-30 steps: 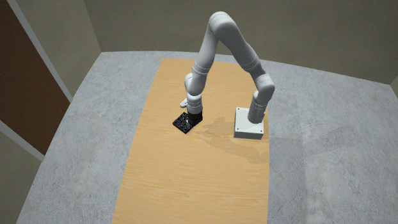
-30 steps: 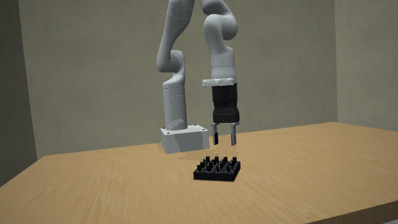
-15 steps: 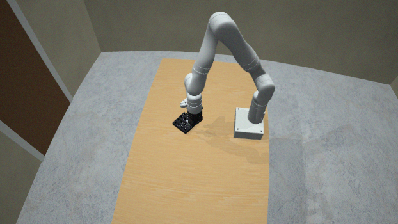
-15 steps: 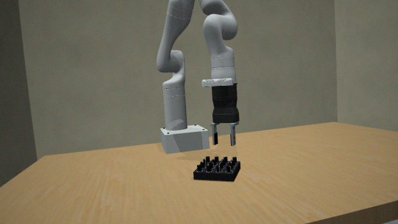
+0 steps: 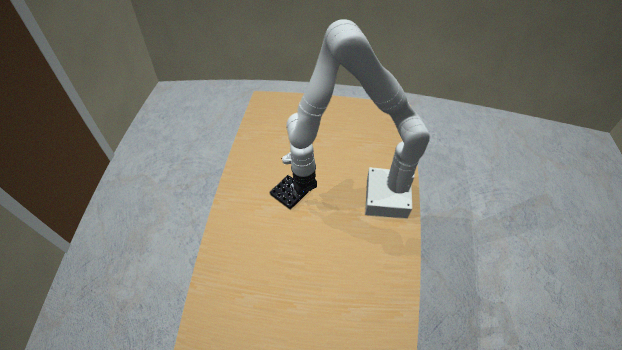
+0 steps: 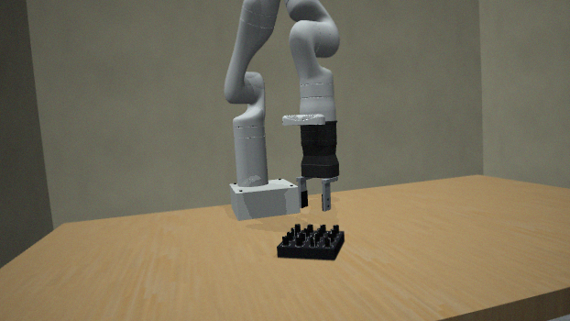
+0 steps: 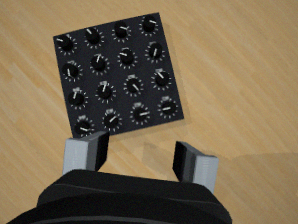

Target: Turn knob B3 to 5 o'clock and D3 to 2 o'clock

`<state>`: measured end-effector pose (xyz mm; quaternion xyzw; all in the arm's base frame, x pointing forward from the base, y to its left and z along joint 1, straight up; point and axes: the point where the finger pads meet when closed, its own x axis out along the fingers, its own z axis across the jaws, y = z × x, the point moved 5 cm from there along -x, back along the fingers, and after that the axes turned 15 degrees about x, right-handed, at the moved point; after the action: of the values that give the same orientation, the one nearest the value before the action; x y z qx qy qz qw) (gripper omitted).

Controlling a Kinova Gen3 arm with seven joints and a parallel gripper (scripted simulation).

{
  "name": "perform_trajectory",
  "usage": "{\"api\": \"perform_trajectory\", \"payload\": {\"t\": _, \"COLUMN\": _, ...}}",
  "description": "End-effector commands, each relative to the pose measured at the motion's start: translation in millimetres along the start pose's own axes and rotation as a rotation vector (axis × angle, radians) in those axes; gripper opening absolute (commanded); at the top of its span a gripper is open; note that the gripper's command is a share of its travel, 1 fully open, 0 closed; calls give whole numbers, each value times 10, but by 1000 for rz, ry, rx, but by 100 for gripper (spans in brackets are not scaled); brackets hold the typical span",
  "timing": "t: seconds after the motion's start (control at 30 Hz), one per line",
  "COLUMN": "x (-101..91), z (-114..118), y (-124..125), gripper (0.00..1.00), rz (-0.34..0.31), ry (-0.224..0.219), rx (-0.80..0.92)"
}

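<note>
While jaws point(image 6: 314, 209) gape, knob box point(image 5: 280, 193) point(image 6: 306, 253) point(image 7: 111, 77) below, apart
</note>
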<state>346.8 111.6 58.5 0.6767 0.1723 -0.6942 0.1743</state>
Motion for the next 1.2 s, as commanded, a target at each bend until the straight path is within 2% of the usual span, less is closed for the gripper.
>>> {"api": "perform_trajectory", "payload": {"t": 0.0, "x": 10, "z": 7, "y": 19, "gripper": 100, "rz": 4, "ry": -6, "rx": 48}}
{"api": "perform_trajectory", "payload": {"t": 0.17, "x": 26, "z": 55, "y": 85, "gripper": 100, "rz": 8, "ry": -23, "rx": 204}}
{"api": "perform_trajectory", "payload": {"t": 0.23, "x": 26, "z": 55, "y": 85, "gripper": 100, "rz": 8, "ry": -23, "rx": 204}}
{"api": "perform_trajectory", "payload": {"t": 0.73, "x": 48, "z": 198, "y": 263, "gripper": 100, "rz": 37, "ry": -67, "rx": 861}}
{"api": "perform_trajectory", "payload": {"t": 0.8, "x": 48, "z": 198, "y": 263, "gripper": 100, "rz": 37, "ry": -67, "rx": 861}}
{"api": "perform_trajectory", "payload": {"t": 1.17, "x": 20, "z": 197, "y": 316, "gripper": 100, "rz": 60, "ry": -72, "rx": 1430}}
